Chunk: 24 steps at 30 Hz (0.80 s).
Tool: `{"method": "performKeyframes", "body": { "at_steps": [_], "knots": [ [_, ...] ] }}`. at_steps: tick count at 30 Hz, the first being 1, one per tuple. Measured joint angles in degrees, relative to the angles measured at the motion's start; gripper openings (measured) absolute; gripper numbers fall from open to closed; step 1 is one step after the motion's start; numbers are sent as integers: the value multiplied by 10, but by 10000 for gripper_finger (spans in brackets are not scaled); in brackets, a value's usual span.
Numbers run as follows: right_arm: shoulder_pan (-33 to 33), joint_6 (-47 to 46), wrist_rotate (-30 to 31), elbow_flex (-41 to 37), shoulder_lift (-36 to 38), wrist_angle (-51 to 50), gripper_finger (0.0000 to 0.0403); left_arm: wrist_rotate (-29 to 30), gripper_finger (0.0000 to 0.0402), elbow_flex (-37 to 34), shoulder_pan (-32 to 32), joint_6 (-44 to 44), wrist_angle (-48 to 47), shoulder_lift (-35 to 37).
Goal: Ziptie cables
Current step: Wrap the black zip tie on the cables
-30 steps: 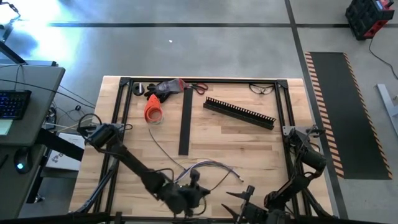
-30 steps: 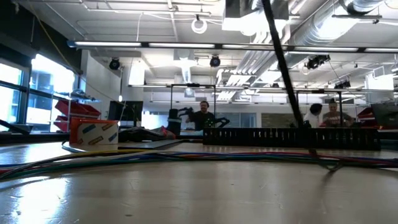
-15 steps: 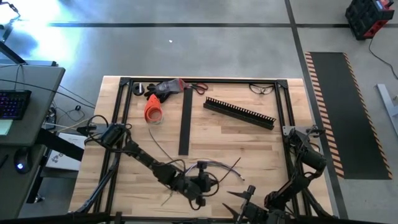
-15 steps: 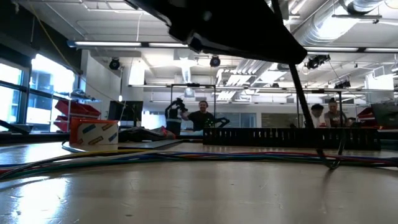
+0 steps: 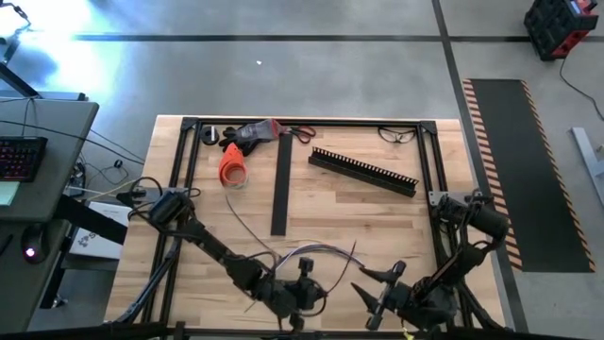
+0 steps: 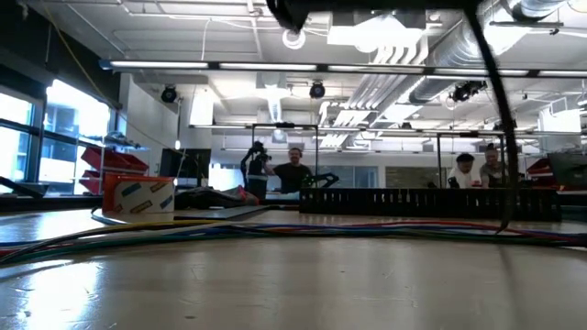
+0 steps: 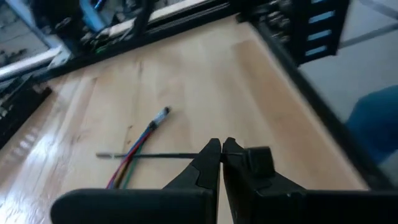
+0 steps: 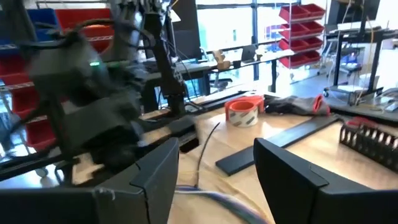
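The cables, a loose bunch of thin coloured wires, lie on the wooden table near its front. Their free ends are close together. My left gripper hovers just on the near side of the bunch. It is shut on a thin black zip tie. My right gripper stands open to the right of the cables, pointing level toward them. Nothing is between its fingers. The low view shows the cables as a flat band across the table. My left gripper pinches the zip tie between its two fingertips, on the strip close to a small black block that sticks out on the other side. The fingers slant downward and lie across the strip. The long tail runs out sideways above the table.
A flat black strip and a black slotted channel lie in the far half. An orange tape roll, a glove with tools and glasses sit by the far edge. A black frame borders the table.
My right gripper has risen from the near edge, moved toward the far edge and tipped up to point level at the cables. My left gripper has shifted slightly and rolled, still shut on the zip tie. The zip tie's tail has swung a little toward the far edge.
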State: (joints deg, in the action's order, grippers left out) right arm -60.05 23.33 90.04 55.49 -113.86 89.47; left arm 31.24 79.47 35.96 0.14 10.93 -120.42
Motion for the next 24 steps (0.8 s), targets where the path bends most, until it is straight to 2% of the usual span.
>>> {"method": "performKeyframes", "body": {
  "at_steps": [4, 6, 10, 14, 16, 19, 24],
  "knots": [
    [0, 8, 0, -11, 6, -8, 190, 0, 0, 19, 10, 6, -31, 0],
    [1, -41, 0, -21, 5, -22, 190, 13, 0, 33, 16, 15, -60, 0],
    [9, -249, -15, -54, 2, -164, 190, 49, 0, 61, 27, 15, -125, 1],
    [23, -518, -92, -90, 2, -336, 190, 53, 0, 69, 36, 18, -172, 3],
    [41, -602, -132, -99, 2, -389, 190, 52, 0, 76, 41, 5, -211, 8],
    [65, -616, -185, -96, 2, -445, 190, 57, 0, 85, 53, -33, -267, 21],
    [109, -533, -209, -72, 9, -496, 190, 50, 0, 85, 66, -130, -300, 41]
  ]
}}
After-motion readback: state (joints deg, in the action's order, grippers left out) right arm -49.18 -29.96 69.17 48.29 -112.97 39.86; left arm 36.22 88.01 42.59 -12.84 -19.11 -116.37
